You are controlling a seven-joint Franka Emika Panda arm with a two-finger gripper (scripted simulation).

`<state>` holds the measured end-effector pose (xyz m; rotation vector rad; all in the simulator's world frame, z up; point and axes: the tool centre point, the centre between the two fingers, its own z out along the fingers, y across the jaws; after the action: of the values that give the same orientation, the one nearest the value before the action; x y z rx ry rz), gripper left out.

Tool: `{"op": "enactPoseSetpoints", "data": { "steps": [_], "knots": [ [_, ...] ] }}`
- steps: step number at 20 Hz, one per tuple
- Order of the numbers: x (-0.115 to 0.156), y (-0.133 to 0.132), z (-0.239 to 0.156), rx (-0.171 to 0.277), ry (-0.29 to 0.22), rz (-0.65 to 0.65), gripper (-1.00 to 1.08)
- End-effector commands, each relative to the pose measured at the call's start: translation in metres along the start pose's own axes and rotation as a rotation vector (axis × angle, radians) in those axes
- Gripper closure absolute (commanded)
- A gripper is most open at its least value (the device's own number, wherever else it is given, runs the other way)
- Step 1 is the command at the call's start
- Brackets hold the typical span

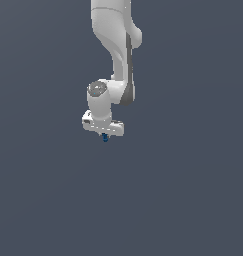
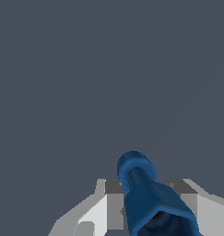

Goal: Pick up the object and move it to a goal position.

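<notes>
Item: white jointed robot arm (image 1: 115, 55), hanging down from the top of the exterior view, wrist turned so the tool points downward

Item: white two-fingered gripper (image 1: 105, 136) at the arm's lower end, its broad white body just above; in the wrist view the grey-and-white fingers (image 2: 114, 203) stand on either side of the piece, closed against it

Item: small dark-blue lumpy piece (image 1: 105, 137), upright, pinched between the fingers; only its lower tip shows below the gripper body in the exterior view; close up (image 2: 145, 191) it has a rounded knob at the far end and widens toward the camera

Item: plain slate-grey ground (image 1: 193, 200), uniform in both views
</notes>
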<state>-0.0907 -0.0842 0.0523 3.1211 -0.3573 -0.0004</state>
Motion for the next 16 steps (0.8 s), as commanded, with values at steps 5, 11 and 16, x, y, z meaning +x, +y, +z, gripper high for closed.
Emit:
{"op": "enactPoseSetpoints", "data": {
  "steps": [5,11,16],
  "knots": [
    [-0.009,-0.013,-0.027,0.0,0.001,0.0,1.08],
    [-0.023,-0.033,-0.069,0.0,0.001,0.0,1.08],
    [-0.038,-0.055,-0.114,-0.002,0.001,0.0,1.08]
  ]
}}
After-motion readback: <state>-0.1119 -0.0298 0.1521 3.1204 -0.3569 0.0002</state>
